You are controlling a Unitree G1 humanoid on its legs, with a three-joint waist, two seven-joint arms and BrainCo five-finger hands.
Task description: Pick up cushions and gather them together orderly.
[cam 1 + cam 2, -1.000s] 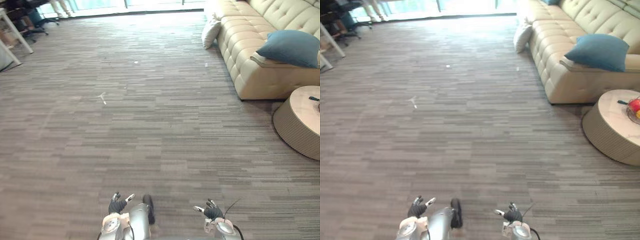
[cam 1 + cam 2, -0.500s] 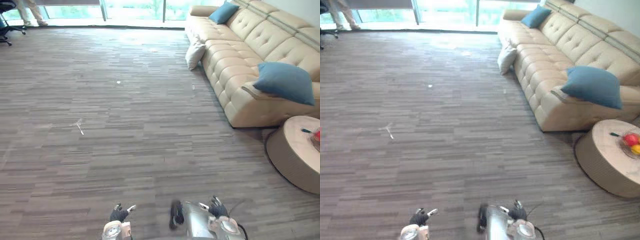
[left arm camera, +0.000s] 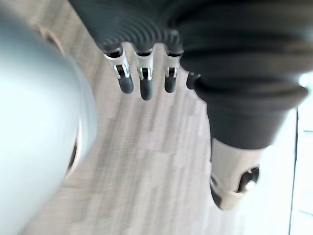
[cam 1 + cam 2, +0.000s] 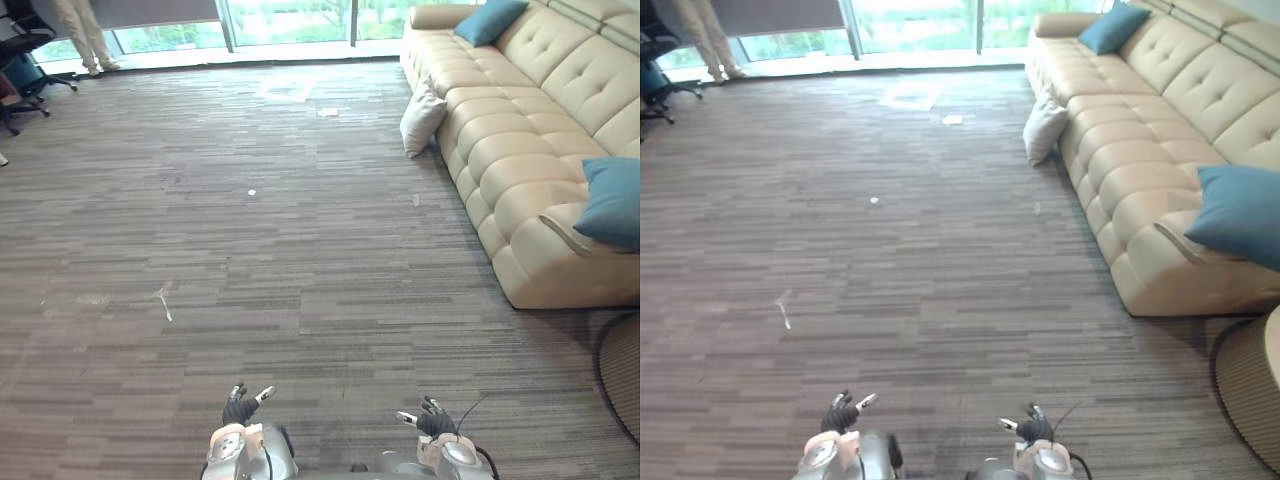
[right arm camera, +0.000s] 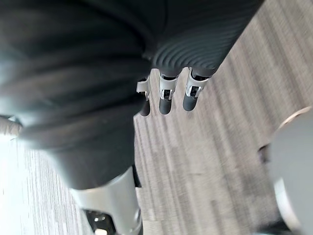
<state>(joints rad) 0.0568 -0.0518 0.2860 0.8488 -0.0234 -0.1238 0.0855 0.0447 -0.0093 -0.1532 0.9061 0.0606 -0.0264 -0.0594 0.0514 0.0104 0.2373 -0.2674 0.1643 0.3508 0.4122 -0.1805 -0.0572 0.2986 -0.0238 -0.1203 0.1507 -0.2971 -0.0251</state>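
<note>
— How does each robot hand stand?
— The left robot hand (image 4: 238, 408) and the right robot hand (image 4: 432, 420) hang low over the carpet (image 4: 300, 250), well apart from the sofa (image 4: 520, 130). Their fingers are loose and spread, holding nothing.
— And the cushions?
— The white cushion (image 4: 422, 117) stands on the carpet, leaning against the sofa's front. The far blue cushion (image 4: 488, 20) lies at the sofa's far end by its arm, and the near blue cushion (image 4: 612, 203) rests on the near end's armrest.
</note>
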